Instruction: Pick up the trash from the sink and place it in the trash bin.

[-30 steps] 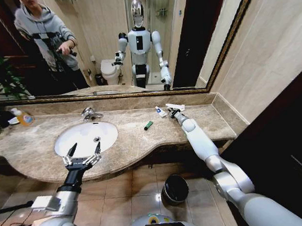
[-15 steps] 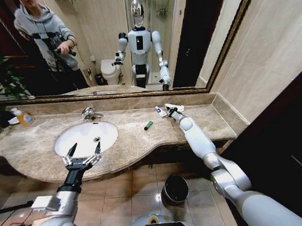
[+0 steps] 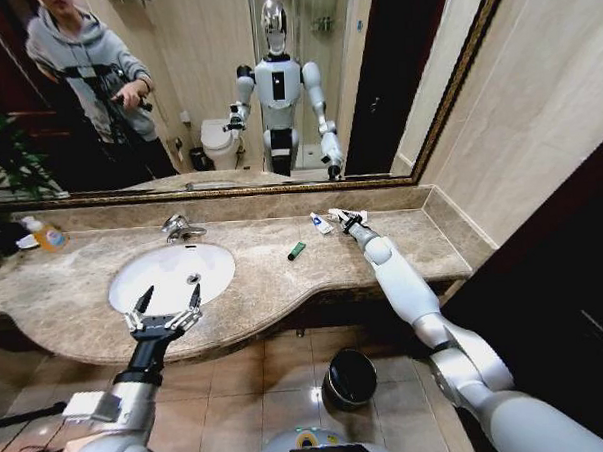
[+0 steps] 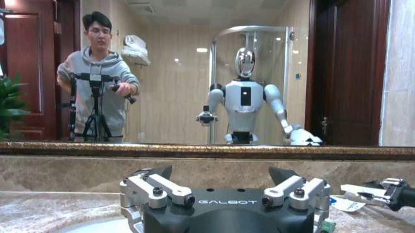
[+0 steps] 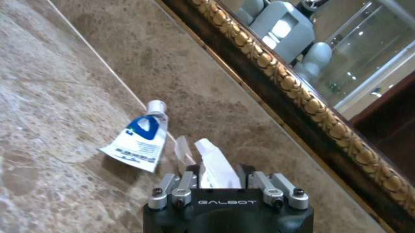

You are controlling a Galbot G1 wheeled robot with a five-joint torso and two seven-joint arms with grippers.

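My right gripper (image 3: 347, 220) sits at the counter's back edge, its fingers opening around a flat white packet (image 5: 214, 170); a white tube (image 5: 144, 137) lies just beside. I judge the thin packet may slip free. Left gripper (image 3: 163, 314) hovers spread over the sink (image 3: 134, 293).

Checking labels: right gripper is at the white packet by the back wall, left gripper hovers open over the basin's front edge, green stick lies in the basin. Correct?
One error: the green stick lies on the marble counter between the basin and the right gripper, as the head view shows. The left gripper and the white packet are as stated.
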